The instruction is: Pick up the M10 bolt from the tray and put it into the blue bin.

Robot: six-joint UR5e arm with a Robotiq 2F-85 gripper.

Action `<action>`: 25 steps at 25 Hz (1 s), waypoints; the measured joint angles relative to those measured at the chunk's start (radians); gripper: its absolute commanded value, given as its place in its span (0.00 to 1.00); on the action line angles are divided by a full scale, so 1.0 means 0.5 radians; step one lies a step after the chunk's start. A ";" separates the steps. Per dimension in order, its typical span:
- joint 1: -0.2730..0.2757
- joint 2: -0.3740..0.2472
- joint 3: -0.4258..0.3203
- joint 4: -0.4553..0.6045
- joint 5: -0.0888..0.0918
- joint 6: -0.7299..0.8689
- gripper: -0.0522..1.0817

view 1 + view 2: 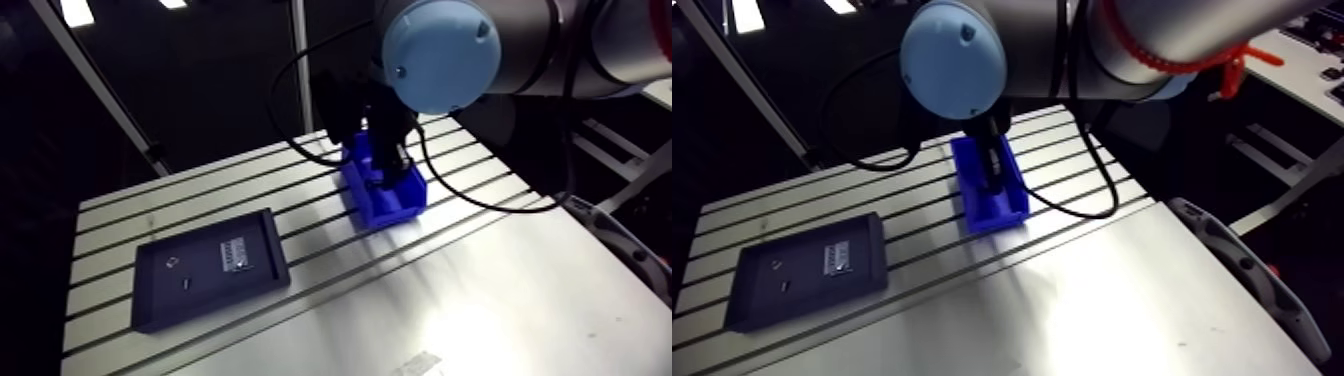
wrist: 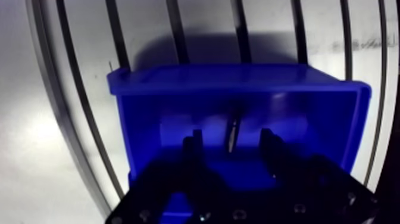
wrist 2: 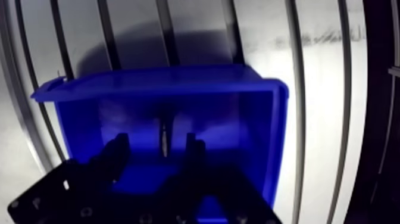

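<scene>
M10 bolt (image 2: pixel 232 132) between parted jaws, inside blue bin (image 2: pixel 238 77)

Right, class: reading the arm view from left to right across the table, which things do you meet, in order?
tray → blue bin
</scene>
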 measured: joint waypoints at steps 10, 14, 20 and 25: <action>0.010 -0.204 -0.034 0.141 -0.026 -0.005 0.06; 0.022 -0.300 -0.093 0.301 -0.029 0.083 0.06; 0.088 -0.419 -0.233 0.526 -0.043 0.632 0.06; 0.172 -0.484 -0.350 0.749 -0.062 1.338 0.06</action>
